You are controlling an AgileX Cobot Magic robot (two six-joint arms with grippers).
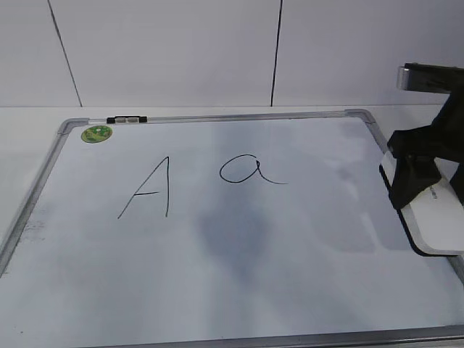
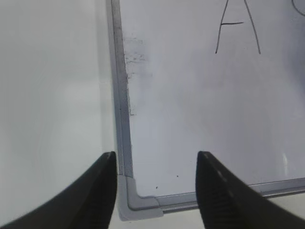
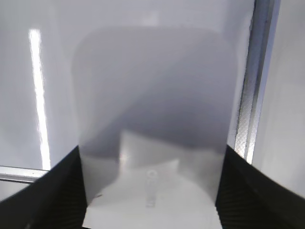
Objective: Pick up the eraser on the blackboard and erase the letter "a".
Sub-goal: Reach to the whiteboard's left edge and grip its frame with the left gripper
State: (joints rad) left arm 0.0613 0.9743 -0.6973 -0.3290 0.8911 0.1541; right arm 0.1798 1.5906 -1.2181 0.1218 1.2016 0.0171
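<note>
Closest, the right gripper (image 3: 151, 191) has its black jaws shut against the long sides of the white rounded-rectangular plastic eraser (image 1: 433, 212), near the right frame of the large white dry-erase blackboard (image 1: 217, 290); whether it is lifted clear is hard to tell. It looks light, rigid and smooth, so a firm mid-body hold suits it. The left gripper (image 2: 156, 191) hangs open and empty over the board's near-left corner. Farther off, the thin black handwritten letter "a" (image 1: 250, 170) sits intact beside the capital "A" (image 1: 148, 188).
</note>
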